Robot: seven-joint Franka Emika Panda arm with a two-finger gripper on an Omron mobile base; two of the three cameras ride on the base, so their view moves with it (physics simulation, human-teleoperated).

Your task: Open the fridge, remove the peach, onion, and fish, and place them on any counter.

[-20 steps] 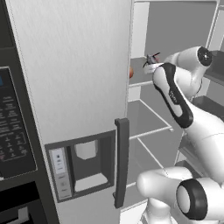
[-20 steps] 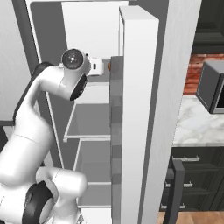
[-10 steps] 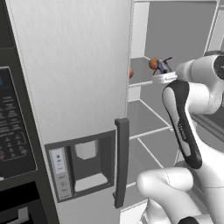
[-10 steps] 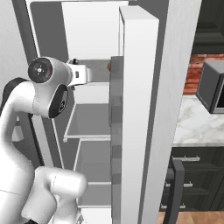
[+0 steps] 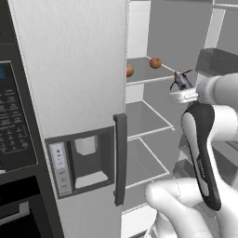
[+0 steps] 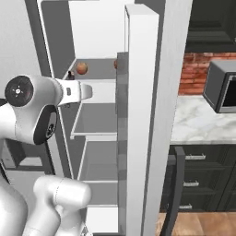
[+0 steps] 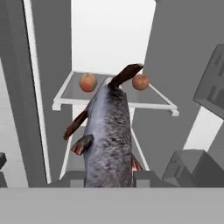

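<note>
The fridge (image 5: 69, 69) stands with its right door swung open and its dispenser door closed. My gripper (image 5: 180, 86) hangs in front of the upper shelf, shut on the fish (image 5: 181, 80). In the hand view the grey fish (image 7: 108, 135) runs lengthwise between the fingertips (image 7: 146, 177), tail pointing at the shelf. Two small round orange-brown things (image 7: 88, 82) (image 7: 140, 82) lie on that shelf, the peach and the onion; I cannot tell which is which. The marbled counter (image 6: 196, 120) lies right of the fridge.
The open fridge door (image 6: 147, 115) stands edge-on between the shelves and the counter. A microwave (image 6: 222, 86) sits on the counter. Door bins (image 7: 188, 168) hang at the right. A black oven (image 5: 14, 139) adjoins the fridge on the left.
The gripper has drawn back from the upper shelf, right and down, carrying the fish. The arm's elbow swung outward. The two round things stayed put.
</note>
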